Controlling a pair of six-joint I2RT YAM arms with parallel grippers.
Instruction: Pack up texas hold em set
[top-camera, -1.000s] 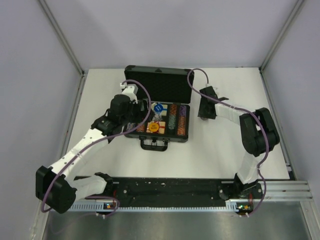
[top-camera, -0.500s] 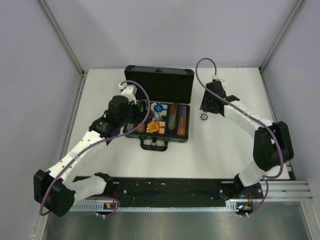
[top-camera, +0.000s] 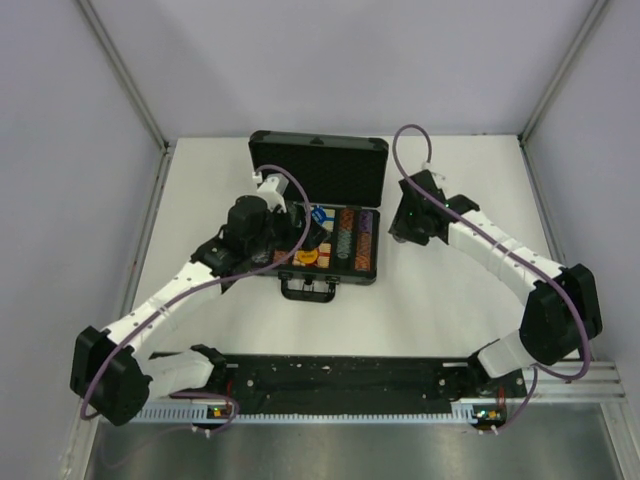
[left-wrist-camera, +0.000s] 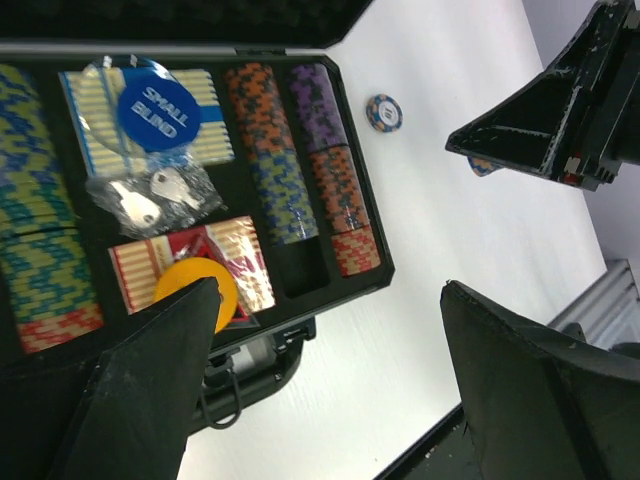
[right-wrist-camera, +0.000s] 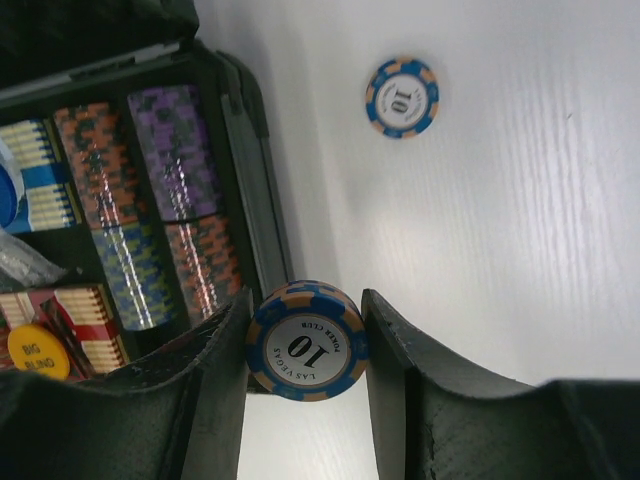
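The black case (top-camera: 318, 168) of the texas hold em set lies open mid-table, lid up at the back. Its tray (left-wrist-camera: 362, 250) holds rows of multicoloured chips (left-wrist-camera: 270, 150), a blue "small blind" button (left-wrist-camera: 158, 110), a yellow button (left-wrist-camera: 192, 288), bagged keys (left-wrist-camera: 148, 196) and a red card box (left-wrist-camera: 235, 262). My left gripper (left-wrist-camera: 325, 300) hangs open and empty over the case's tray. Just right of the case's edge, my right gripper (right-wrist-camera: 305, 298) is shut on a blue "10" chip (right-wrist-camera: 307, 342). Another blue chip (right-wrist-camera: 402, 97) lies flat on the table.
The case's handle (top-camera: 308, 290) points toward the arm bases. A black rail (top-camera: 340, 378) runs along the near table edge. Grey walls close in the white table (top-camera: 450, 300) at the back and on both sides.
My right arm has risen beside the case's right side with the chip in its fingers. The left gripper has shifted slightly right over the tray.
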